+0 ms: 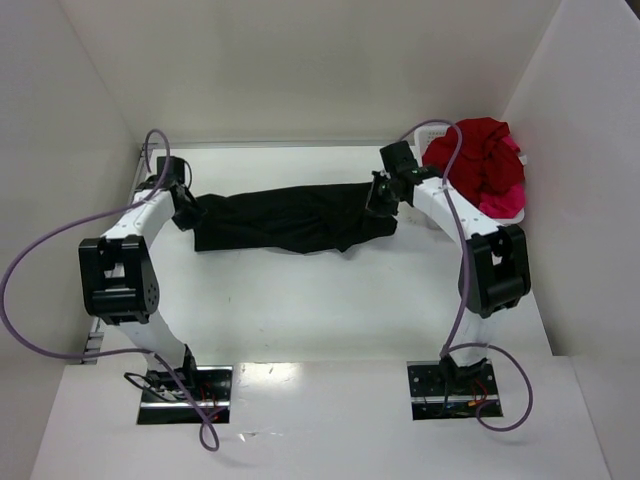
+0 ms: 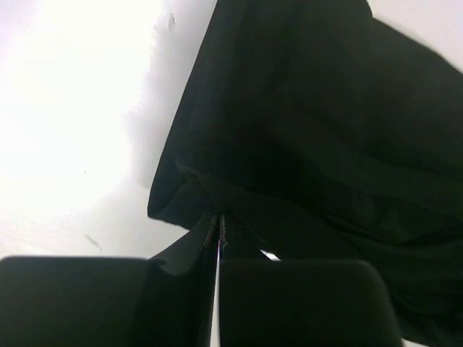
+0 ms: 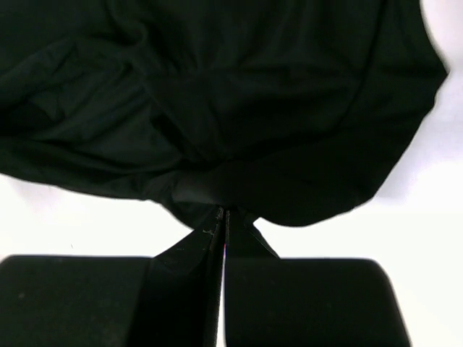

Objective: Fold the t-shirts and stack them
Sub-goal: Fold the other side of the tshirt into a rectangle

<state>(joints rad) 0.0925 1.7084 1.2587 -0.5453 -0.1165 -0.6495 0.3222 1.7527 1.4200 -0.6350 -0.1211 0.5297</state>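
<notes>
The black t-shirt (image 1: 290, 218) is stretched sideways across the far half of the table between the two arms. My left gripper (image 1: 187, 212) is shut on its left end; in the left wrist view the cloth (image 2: 304, 130) bunches at the closed fingertips (image 2: 218, 220). My right gripper (image 1: 380, 197) is shut on its right end; in the right wrist view the black cloth (image 3: 231, 108) gathers at the closed tips (image 3: 223, 214). Dark red (image 1: 485, 155) and bright pink (image 1: 503, 203) t-shirts lie heaped in the basket at the far right.
The white plastic basket (image 1: 432, 135) stands at the far right corner, close behind my right arm. White walls close in the table at the left, back and right. Purple cables loop from both arms.
</notes>
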